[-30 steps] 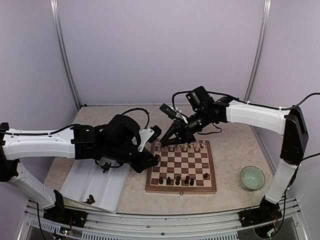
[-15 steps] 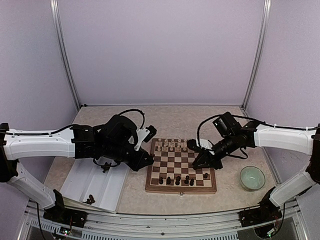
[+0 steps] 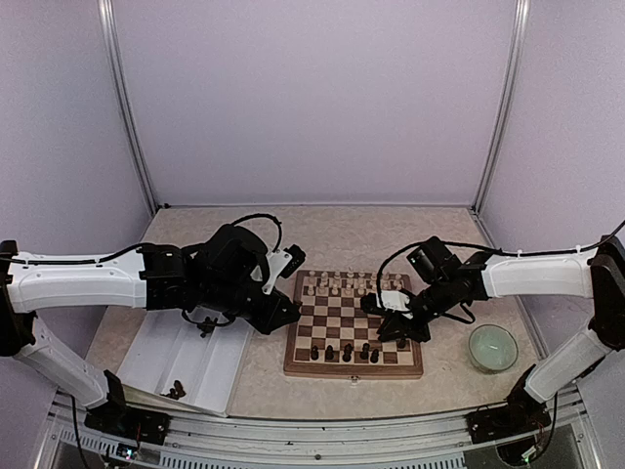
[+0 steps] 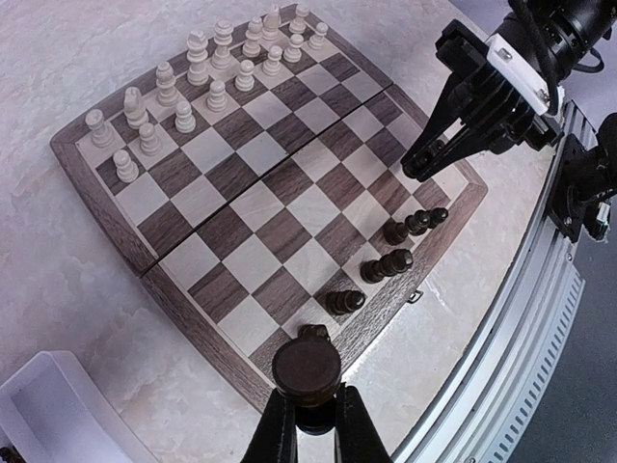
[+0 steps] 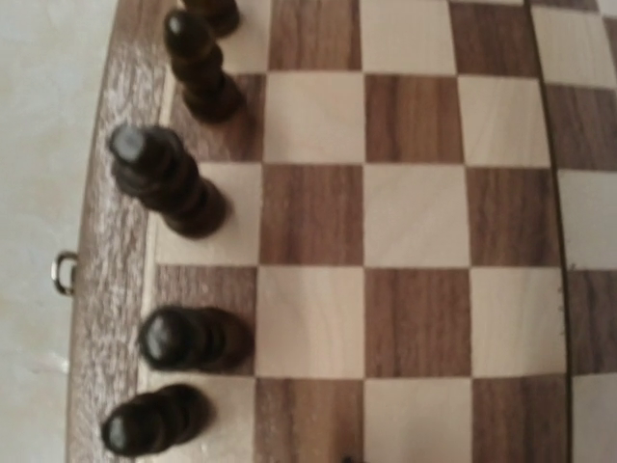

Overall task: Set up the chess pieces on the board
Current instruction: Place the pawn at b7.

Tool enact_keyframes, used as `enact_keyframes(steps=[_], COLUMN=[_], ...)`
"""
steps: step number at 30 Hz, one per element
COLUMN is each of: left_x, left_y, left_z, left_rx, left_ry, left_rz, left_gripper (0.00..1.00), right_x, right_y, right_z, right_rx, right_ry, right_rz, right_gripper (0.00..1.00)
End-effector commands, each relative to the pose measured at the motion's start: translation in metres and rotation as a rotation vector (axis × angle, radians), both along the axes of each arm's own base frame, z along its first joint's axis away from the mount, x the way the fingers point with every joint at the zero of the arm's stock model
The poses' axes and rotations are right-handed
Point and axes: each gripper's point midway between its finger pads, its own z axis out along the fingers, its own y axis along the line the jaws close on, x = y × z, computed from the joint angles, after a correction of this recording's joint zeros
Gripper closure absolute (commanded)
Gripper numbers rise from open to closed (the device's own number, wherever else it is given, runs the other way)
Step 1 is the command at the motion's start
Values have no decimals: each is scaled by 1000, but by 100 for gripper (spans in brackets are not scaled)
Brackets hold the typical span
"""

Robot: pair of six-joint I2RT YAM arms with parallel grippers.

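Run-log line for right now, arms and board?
left fingers: shut on dark piece by board near-left corner | right fingers: shut, apparently on an object, over board right side | dark pieces: some standing at near edge

Soft even light casting faint shadows; chess pieces (image 5: 178, 193) blurring in right wrist view; left wrist edges bowing.

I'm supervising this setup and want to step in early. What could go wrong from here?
The left tool pinches a dark piece at the edge of the board; released off-centre, it could tip off. The right tool hangs shut near the standing dark pieces and could knock them over.
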Motion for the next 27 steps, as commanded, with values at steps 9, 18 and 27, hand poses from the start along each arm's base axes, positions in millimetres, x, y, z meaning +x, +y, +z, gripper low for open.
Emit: enact_keyframes(steps=[9,18,27], left_x=[2,1,0], left_y=[-1,0,0], left_z=[2,1,-2], left_rx=[-8,-6,-2], left_ry=[10,19,27], left_rz=[8,11,9], left_gripper=[100,100,100], right_x=[-7,-5,-4], right_y=[-9,-11,-11], right_z=[-18,-24,-26], right_rx=[-54,-72,-84], right_ry=[-6,2,15], right_rz=[15,10,2], right_gripper=[98,96,87])
